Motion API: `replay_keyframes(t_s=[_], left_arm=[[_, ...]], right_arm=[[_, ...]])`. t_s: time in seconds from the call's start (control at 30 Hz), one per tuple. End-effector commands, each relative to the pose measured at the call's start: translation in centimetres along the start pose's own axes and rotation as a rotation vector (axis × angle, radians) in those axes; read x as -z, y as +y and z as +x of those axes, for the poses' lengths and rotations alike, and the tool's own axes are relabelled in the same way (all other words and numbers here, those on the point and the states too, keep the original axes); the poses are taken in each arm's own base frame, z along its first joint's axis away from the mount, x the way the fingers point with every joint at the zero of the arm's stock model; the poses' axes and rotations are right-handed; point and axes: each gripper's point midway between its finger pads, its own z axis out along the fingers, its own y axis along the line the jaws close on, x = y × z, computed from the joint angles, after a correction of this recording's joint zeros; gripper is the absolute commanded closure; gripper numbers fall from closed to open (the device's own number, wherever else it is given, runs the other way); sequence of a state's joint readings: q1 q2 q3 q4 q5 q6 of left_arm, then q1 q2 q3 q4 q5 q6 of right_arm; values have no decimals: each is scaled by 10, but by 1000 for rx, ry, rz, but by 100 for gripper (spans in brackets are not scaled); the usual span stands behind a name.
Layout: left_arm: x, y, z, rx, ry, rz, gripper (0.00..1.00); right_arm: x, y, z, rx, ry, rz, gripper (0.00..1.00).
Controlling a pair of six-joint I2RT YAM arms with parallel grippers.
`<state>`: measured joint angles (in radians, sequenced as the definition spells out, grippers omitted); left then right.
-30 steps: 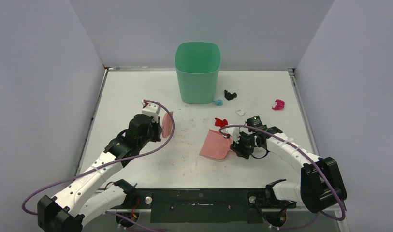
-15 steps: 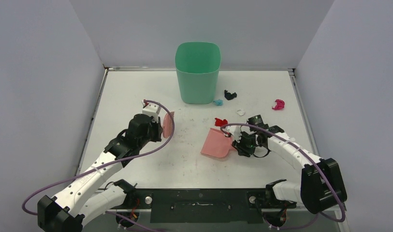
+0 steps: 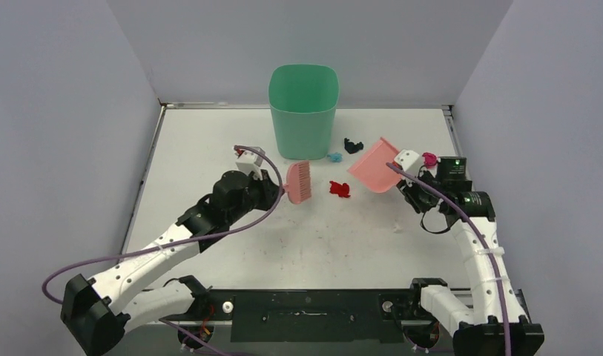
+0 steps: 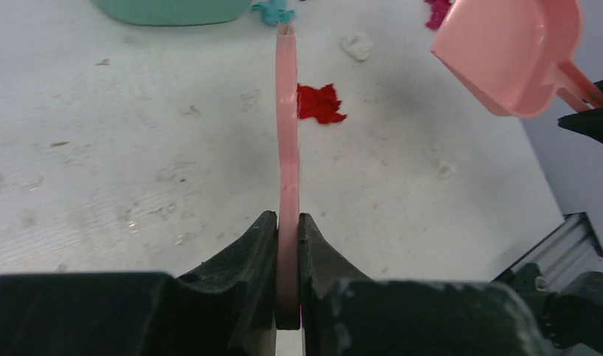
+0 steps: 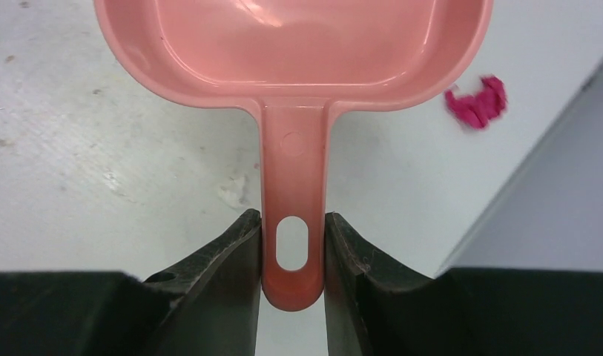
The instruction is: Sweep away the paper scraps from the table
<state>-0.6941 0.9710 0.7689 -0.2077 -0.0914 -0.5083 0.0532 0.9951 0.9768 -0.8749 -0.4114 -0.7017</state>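
Paper scraps lie on the white table [image 3: 202, 141]: a red one [image 3: 340, 189] in the middle, a light blue one [image 3: 334, 157] and a black one [image 3: 352, 145] by the bin, and a magenta one [image 3: 430, 158] at the right edge. A white scrap [image 4: 356, 46] shows in the left wrist view. My left gripper [image 3: 274, 189] [image 4: 287, 219] is shut on the pink brush [image 3: 298, 182], its bristles just left of the red scrap [image 4: 318, 102]. My right gripper [image 3: 406, 178] [image 5: 292, 219] is shut on the handle of the pink dustpan [image 3: 375, 165] [image 5: 291, 44], held tilted above the table to the right of the red scrap.
A green bin [image 3: 303, 111] stands at the back centre, close behind the brush and dustpan. Grey walls close in the table on three sides. The magenta scrap [image 5: 476, 102] lies close to the right wall. A black rail [image 3: 305, 305] runs along the near edge.
My right gripper closed on the dustpan's handle, lifted it off the table and carried it back and right. My left arm moved the brush right, toward the red scrap.
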Motion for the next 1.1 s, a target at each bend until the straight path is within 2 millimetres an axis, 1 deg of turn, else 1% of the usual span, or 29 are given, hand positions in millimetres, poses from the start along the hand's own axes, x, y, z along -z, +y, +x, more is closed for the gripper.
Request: replay_keyframes(t_s=[0.0, 0.03, 0.07, 0.13, 0.17, 0.23, 0.3, 0.4, 0.5, 0.53, 0.63, 0.73, 0.87, 0.97, 1.0, 1.07], left_arm=[[-20, -75, -55, 182, -217, 158, 100], [-27, -84, -56, 205, -234, 163, 100], [-39, -93, -53, 219, -240, 156, 100], [-55, -107, -54, 241, -284, 134, 100], [-62, -113, -62, 264, -320, 113, 100], [-78, -123, -67, 292, -353, 79, 100], [-96, -125, -71, 349, -388, 30, 100], [-123, -123, -75, 462, -430, -44, 100], [-154, -125, -73, 544, -442, -112, 100], [-165, -127, -70, 570, -443, -120, 100], [-194, -139, -69, 655, -460, -68, 100], [-221, -144, -66, 711, -467, -57, 100], [-255, -140, -59, 787, -466, -76, 100], [-287, -125, -37, 861, -414, -117, 100], [-295, -117, -33, 885, -402, -133, 100], [-306, -106, -21, 920, -385, -159, 100]], right_arm=[[36, -39, 14, -144, 11, 275, 95], [41, -43, 17, -165, 9, 317, 95], [46, -50, 21, -185, 12, 372, 95], [52, -55, 28, -222, 19, 437, 95], [52, -55, 31, -244, 24, 451, 95], [52, -53, 36, -266, 31, 460, 95], [54, -51, 40, -274, 44, 468, 95], [61, -50, 45, -277, 59, 492, 95], [62, -49, 48, -273, 71, 498, 95], [61, -48, 49, -272, 75, 493, 95], [57, -45, 53, -272, 92, 473, 95], [53, -43, 58, -260, 113, 460, 95], [53, -40, 62, -264, 142, 444, 95], [59, -37, 59, -266, 138, 429, 95], [62, -37, 57, -264, 133, 432, 95], [67, -37, 54, -261, 129, 439, 95]])
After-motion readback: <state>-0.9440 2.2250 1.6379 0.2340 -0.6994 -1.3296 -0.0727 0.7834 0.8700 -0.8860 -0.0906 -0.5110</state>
